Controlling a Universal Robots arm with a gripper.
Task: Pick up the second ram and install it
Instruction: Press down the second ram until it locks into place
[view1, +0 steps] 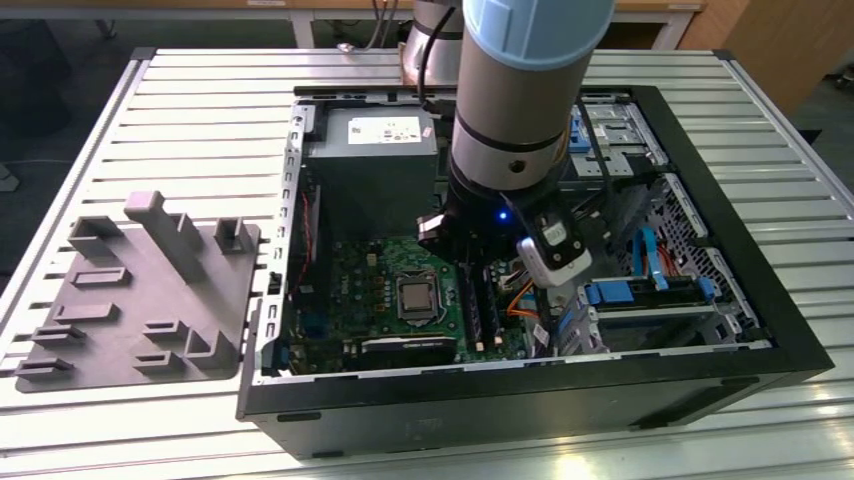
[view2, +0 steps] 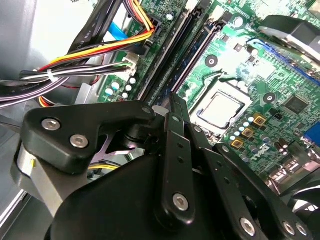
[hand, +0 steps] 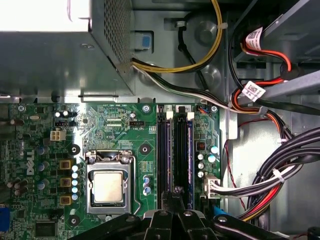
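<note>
Down inside the open computer case, the tool hangs right over the memory slots of the green motherboard. In both wrist views its fingers stand close together at the near end of the slots, narrow, fully shut with nothing between them. The second ram shows as a dark-blue stick lying along one slot, running away from the fingertips toward the power supply; whether it is fully seated I cannot tell. So the step in hand looks like the install itself: the stick is at its slot, pressing home. That calls for a straight, even push with the stick square to the slot. Beyond, the processor socket sits just beside the slots, and the grey holder tray rests on the tabletop, well apart.
</note>
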